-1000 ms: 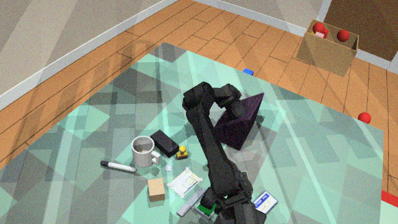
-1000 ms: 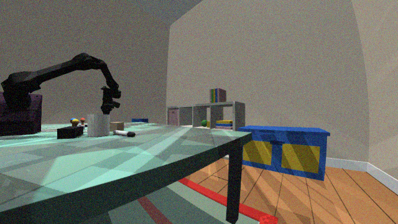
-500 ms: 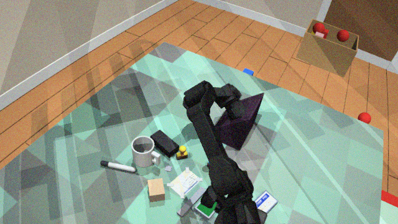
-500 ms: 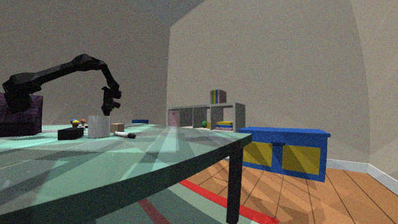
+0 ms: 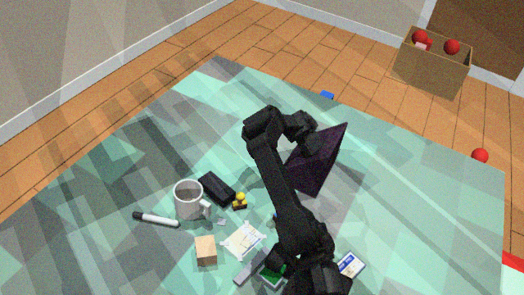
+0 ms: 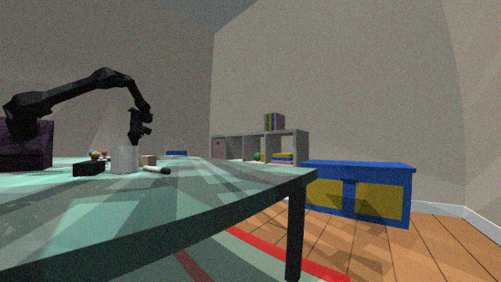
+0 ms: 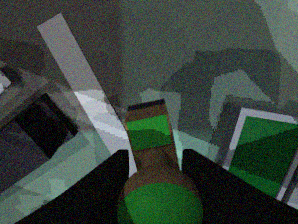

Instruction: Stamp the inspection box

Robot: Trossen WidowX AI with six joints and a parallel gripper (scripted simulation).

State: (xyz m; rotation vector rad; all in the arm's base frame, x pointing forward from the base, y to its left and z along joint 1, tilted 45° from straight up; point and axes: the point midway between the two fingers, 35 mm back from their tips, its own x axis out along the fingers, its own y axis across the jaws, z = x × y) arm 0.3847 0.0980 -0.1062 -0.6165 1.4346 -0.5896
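My gripper is shut on a brown stamp with a green knob and a green label, upright between the fingers. The label's wording is not legible. In the wrist view the stamp shows to the left of the green ink pad, off its surface; its exact height is hard to tell. The cream card lies taped to the table beyond a grey bar. Its inspection box cannot be made out clearly, and the stamp's underside is hidden.
The grey bar lies between card and pad. A wooden block, white mug, marker, black case and yellow-knobbed stamp stand or lie around the card. A blue-and-white lid lies beyond the arm.
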